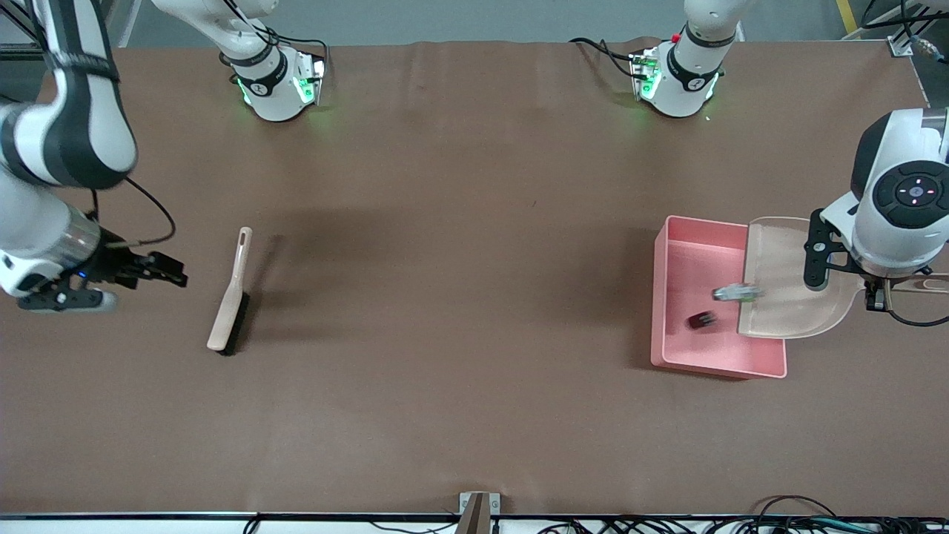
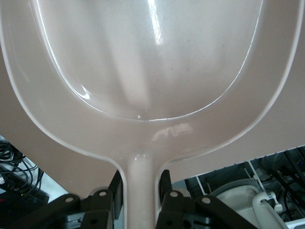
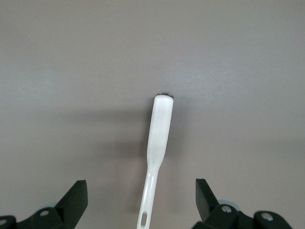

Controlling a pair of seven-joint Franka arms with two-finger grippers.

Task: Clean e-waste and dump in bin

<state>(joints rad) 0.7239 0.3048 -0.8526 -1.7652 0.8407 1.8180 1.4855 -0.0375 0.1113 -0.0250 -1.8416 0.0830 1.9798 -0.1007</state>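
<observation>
white part: the e-waste piece with the green patch [image 1: 738,293] lies at the lip of the dustpan [image 1: 786,282], over the bin [image 1: 697,363]; whether it has left the pan cannot be told.
dark chip: [image 1: 700,320] lies in the bin, nearer the front camera than the white part.
white part axis: its long axis runs along the worktop's length, across the pan's lip, one end toward the right arm's end.
bin: on the worktop [image 1: 445,334] at the left arm's end.
left pincer: [image 2: 140,191] clamped on the dustpan's handle, holding the pan over the bin's edge; this arm is the nearer one.
likely next: judged, more tilt to drop the white part.
brush: [image 1: 230,297] lies flat, well apart from the bin.
right pincer: [image 3: 140,202] spread wide and empty beside the brush; it is moving.
</observation>
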